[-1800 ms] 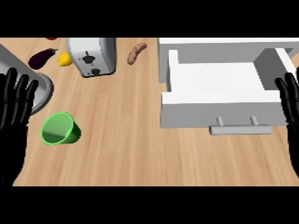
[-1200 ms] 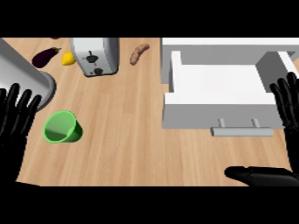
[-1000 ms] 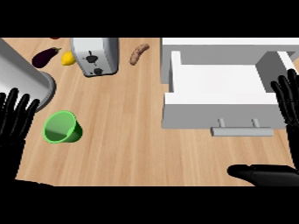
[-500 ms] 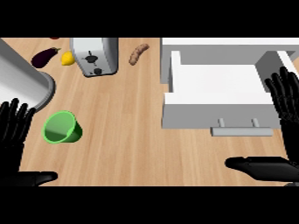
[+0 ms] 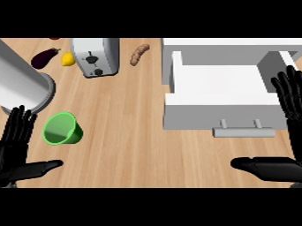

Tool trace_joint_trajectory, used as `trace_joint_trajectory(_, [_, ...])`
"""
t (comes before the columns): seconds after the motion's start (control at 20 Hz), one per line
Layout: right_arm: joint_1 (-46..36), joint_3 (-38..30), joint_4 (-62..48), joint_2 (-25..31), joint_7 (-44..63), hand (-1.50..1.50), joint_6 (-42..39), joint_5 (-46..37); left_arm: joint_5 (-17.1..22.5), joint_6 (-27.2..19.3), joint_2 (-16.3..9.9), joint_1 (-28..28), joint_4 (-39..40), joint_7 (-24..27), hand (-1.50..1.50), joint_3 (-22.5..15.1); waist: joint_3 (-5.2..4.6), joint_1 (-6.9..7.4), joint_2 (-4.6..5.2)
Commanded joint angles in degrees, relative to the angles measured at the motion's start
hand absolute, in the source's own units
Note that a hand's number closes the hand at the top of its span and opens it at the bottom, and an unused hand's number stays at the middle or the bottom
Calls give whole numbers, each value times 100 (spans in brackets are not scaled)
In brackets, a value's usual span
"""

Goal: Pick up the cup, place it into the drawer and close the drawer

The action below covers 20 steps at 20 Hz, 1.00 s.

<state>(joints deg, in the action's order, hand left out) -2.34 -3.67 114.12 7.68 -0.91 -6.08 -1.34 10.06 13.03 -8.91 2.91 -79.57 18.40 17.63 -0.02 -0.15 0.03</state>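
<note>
A green cup (image 5: 63,129) stands upright on the wooden counter at the left, its mouth facing up. My left hand (image 5: 11,152) is open just left of and below it, fingers straight, thumb out to the right, not touching the cup. The white drawer (image 5: 220,90) stands pulled open at the upper right, with nothing visible inside and a grey handle (image 5: 243,130) on its front. My right hand (image 5: 296,119) is open at the right edge beside the drawer, thumb stretched left below the handle.
A large metal pot (image 5: 13,84) stands at the left, close above the cup. A toaster (image 5: 95,56), an eggplant (image 5: 45,57), a lemon (image 5: 67,58) and a sweet potato (image 5: 139,54) sit along the back edge.
Both hands have slid inward, the left one also down. The left hand now sits lower, its thumb showing. The right thumb has come into view below the drawer handle. Cup and drawer are unmoved.
</note>
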Motion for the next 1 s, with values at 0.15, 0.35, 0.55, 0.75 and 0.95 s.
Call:
trace_joint_trajectory(0.15, [-121,289,198,-215,347,-150,158,-249,-351,-33,-225,-516,1864,969,-150,220,-3,-5,3])
trace_joint_trajectory(0.35, [-153,-127,-290,-6,-110,-150,-144,50,-429,118,-474,-970,3146,1810,-150,370,-2,-8,7])
trace_joint_trajectory(0.55, [79,83,-109,-190,-185,-150,-36,-153,-466,364,-809,-1445,4599,2646,-150,572,-6,-37,12])
trace_joint_trajectory(0.75, [-268,137,-378,-259,-150,-150,57,-285,-606,380,-1006,-1879,5456,3201,-150,526,-5,-25,13])
trace_joint_trajectory(0.95, [-157,-244,-27,68,79,-150,-292,162,-531,591,-1286,-2193,6254,3644,-150,682,-8,-54,16])
